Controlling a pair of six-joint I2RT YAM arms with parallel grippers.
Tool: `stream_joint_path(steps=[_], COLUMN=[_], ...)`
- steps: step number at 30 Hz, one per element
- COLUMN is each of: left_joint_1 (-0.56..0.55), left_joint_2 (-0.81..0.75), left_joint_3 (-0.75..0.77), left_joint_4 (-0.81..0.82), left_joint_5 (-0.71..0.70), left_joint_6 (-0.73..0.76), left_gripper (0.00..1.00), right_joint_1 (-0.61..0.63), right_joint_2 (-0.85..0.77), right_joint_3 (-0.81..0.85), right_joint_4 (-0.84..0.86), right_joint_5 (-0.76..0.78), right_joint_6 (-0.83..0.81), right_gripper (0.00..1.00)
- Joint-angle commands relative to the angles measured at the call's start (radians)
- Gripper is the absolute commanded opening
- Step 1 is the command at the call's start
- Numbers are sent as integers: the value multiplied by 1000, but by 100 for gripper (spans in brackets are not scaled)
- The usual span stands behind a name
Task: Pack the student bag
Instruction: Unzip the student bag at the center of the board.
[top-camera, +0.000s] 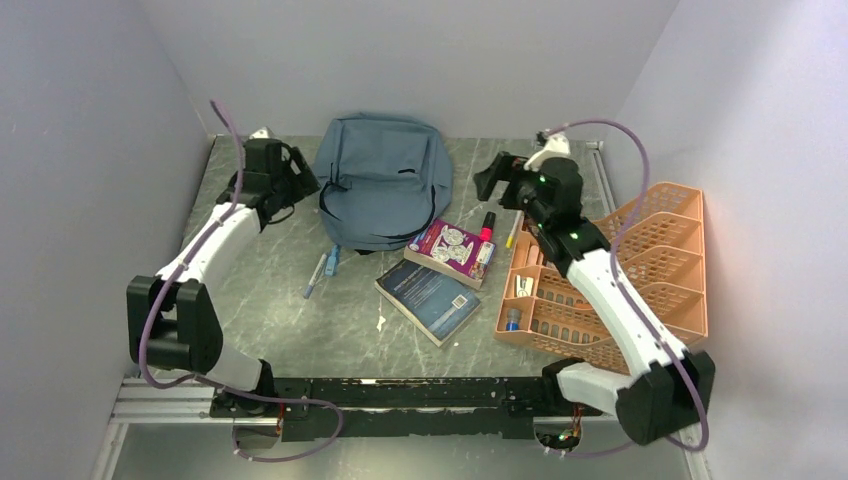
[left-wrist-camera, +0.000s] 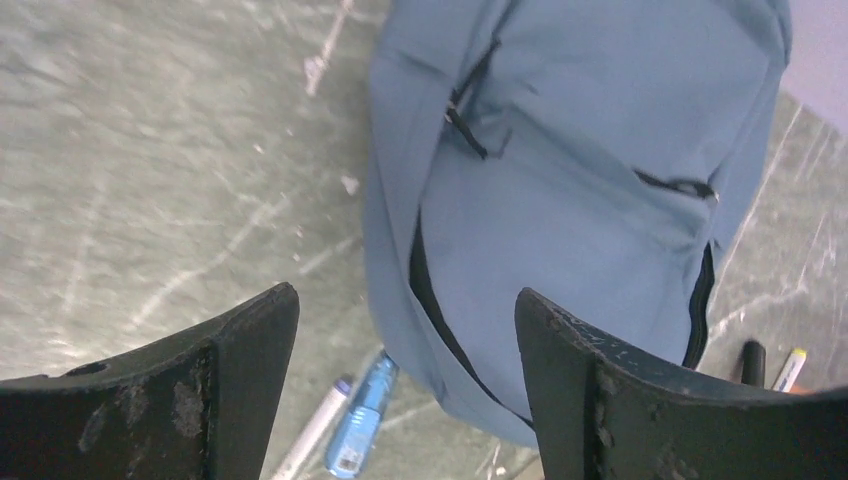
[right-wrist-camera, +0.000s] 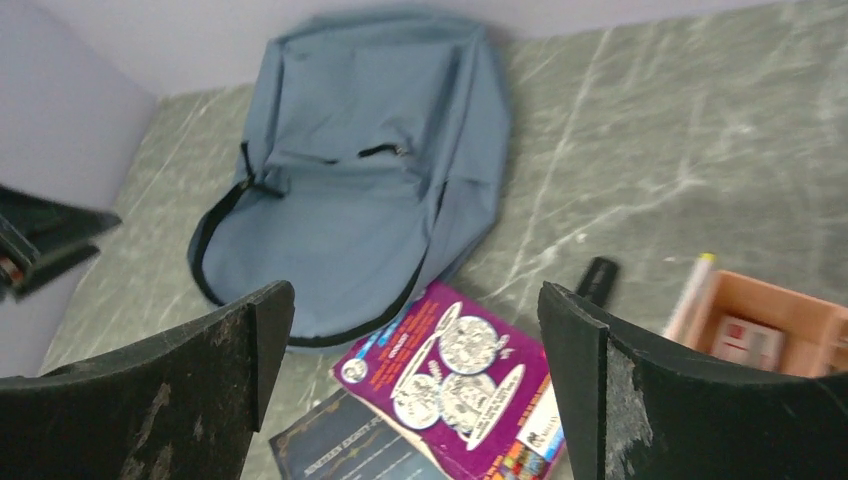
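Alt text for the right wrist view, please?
A blue-grey backpack lies flat on the grey table, a purple book and a dark book close beside its edge. The open right hand frames the bottom; an orange tray shows at right.

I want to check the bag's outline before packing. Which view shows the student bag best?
Top external: the whole student bag lies flat in clear view. Right wrist shows nearly all of it, softer and slanted. Left wrist crops it but shows its zips closest.
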Motion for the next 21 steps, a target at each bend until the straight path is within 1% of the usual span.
stream_joint_path(steps=[1, 4, 9, 12, 17, 21], left_joint_1=[52, 59, 70, 84, 133, 148], left_joint_2=[-8, -8, -30, -47, -58, -30], left_joint_3=[74, 79, 37, 25, 5, 8], left_joint_4=[-33, -51, -31, -32, -21, -27], left_joint_5=[66, 85, 109, 103, 152, 199], left_joint_6=[76, 131, 179, 188, 176, 171], left_gripper=[83, 81, 78, 78, 77, 76], right_joint_1=[81, 166, 238, 287, 341, 362], right_joint_2=[175, 306, 522, 660, 871, 1035], right_joint_3=[106, 188, 326, 459, 671, 848], right_joint_4=[11, 13, 66, 70, 67, 34], right_joint_5=[-117, -68, -84, -80, -74, -62], right_joint_6=[17, 7, 32, 37, 43, 26], right_gripper=[96, 96, 92, 90, 83, 79])
